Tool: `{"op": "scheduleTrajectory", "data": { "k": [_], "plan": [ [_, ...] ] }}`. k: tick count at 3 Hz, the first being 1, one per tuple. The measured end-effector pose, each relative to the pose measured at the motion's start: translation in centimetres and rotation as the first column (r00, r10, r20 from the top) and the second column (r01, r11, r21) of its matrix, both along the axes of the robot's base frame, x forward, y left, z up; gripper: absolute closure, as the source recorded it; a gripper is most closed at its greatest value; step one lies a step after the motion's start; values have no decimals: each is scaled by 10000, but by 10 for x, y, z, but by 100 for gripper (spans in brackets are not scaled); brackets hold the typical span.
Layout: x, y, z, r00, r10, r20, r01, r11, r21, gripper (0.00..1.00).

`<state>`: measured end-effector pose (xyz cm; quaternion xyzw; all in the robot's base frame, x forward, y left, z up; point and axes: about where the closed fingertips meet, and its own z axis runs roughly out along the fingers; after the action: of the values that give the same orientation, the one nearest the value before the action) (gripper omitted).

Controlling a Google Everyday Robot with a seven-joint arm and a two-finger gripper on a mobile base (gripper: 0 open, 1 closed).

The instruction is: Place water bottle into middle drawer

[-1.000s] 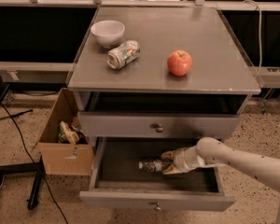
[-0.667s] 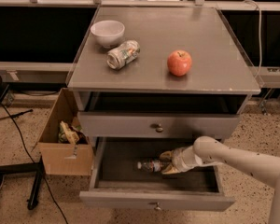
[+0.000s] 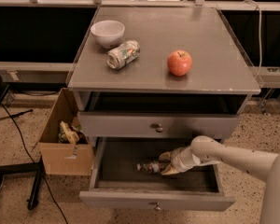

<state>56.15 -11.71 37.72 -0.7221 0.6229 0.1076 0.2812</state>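
Note:
The middle drawer (image 3: 126,164) is pulled out below the tabletop, showing its dark floor, low grey walls and a small knob on the thin front strip. Inside it the water bottle (image 3: 149,167) lies on its side, cap pointing left, low over the floor near the middle. My gripper (image 3: 167,164) reaches into the drawer from the right on a white arm. Its fingers (image 3: 165,157) are shut around the bottle's right end. I cannot tell whether the bottle rests on the floor.
A white bowl (image 3: 108,32), a silver-and-green can (image 3: 123,54) on its side and a red apple (image 3: 179,62) sit on the grey tabletop (image 3: 214,55). Another grey drawer (image 3: 156,126) above is partly open. A cardboard box (image 3: 65,141) with items stands on the floor at left.
The arm has shifted slightly left, further into the drawer. The bottle stays in the gripper at about the same spot.

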Motion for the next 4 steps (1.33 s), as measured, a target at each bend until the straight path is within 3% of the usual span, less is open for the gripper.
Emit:
{"op": "scheduleTrajectory", "data": {
  "k": [1,2,4],
  "plan": [
    [-1,-1,-4,9999,-26,-121,24,9999,-101,100],
    [-1,-1,-5,9999,-28,-134,27,9999,-110,83],
    [-1,-1,-5,9999,-28,-135,26,9999,-109,37]
  ]
}}
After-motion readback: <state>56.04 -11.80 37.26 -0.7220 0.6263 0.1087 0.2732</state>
